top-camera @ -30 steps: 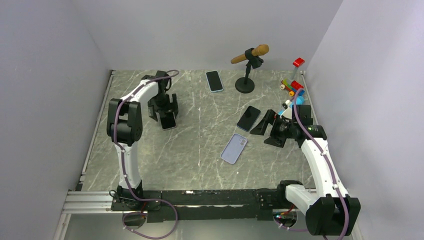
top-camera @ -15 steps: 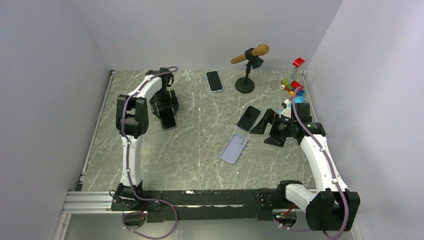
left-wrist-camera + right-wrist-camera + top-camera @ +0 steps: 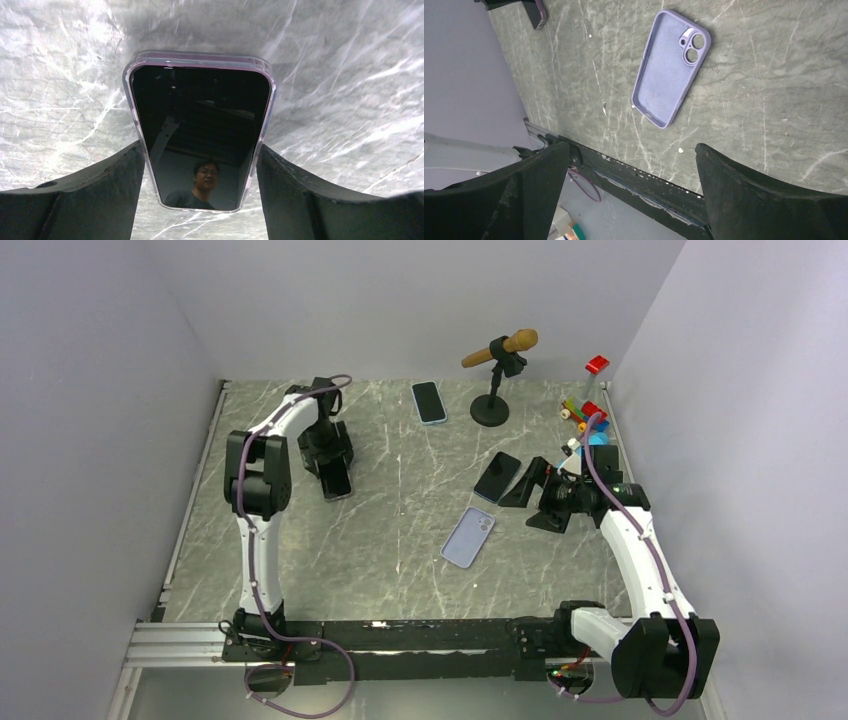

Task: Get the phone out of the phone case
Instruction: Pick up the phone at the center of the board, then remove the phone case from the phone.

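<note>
A phone (image 3: 337, 480) with a dark screen lies in a clear, purple-tinted phone case (image 3: 200, 57) at the table's left rear. My left gripper (image 3: 330, 465) is down over it. In the left wrist view the phone (image 3: 200, 135) fills the gap of the left gripper (image 3: 200, 150), and both fingers (image 3: 115, 190) press against the case's long edges. My right gripper (image 3: 535, 490) hovers wide open and empty at the right. In its wrist view the right gripper (image 3: 631, 150) frames the table's front edge.
An empty lilac case (image 3: 468, 537) lies inside-up mid-table, also seen as the lilac case (image 3: 671, 67). A bare black phone (image 3: 497, 477) lies beside the right gripper. A blue-cased phone (image 3: 429, 402), a microphone stand (image 3: 492, 405) and small toys (image 3: 580, 415) sit at the back.
The left gripper's fingers have closed in from wide open onto the case's sides, and the left arm's elbow shifted slightly. The right arm has barely moved.
</note>
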### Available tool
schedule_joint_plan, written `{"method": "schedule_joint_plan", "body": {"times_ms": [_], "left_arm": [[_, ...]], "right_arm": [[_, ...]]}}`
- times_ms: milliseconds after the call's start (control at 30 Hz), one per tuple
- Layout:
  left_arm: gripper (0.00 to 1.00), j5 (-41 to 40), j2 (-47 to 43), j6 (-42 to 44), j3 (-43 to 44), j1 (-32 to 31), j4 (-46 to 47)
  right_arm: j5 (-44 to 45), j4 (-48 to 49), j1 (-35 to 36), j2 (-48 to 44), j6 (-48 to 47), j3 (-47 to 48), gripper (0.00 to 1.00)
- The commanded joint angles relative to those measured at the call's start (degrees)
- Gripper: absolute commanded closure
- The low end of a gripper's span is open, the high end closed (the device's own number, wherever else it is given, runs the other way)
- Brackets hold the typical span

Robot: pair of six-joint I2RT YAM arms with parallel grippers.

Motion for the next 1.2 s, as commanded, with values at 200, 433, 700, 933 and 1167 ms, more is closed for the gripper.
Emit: {"method": "schedule_joint_plan", "body": {"times_ms": [200,433,700,933,1167], "left_arm": [[0.91,5.4,-17.4,4.4,-14.3,-0.3,7.6],[1.0,4.6,-29.2,6.1,-21.4,-6.2,8.3],[1.0,10.8,-42.3,-2.9,-30.0,-20.0,11.7],[1.0,14.6,-50.8,-3.1,-33.0,-26.3,19.2],[1.0,15.4,-56.6,-1.2,-36.6,-30.9,23.4]], "right_arm": [[7.9,-5.6,4.8,6.2,-2.3,6.1,0.0],[1.5,-0.8,4.9,8.3,0.8,1.1,0.0],[-1.0,4.8,7.1,3.7,2.7,0.5,0.0],[-1.4,14.5,17.4,6.8,13.9,1.1,0.06],[-2.7,24.1,18.4,5.7,20.2,5.4,0.19]]}}
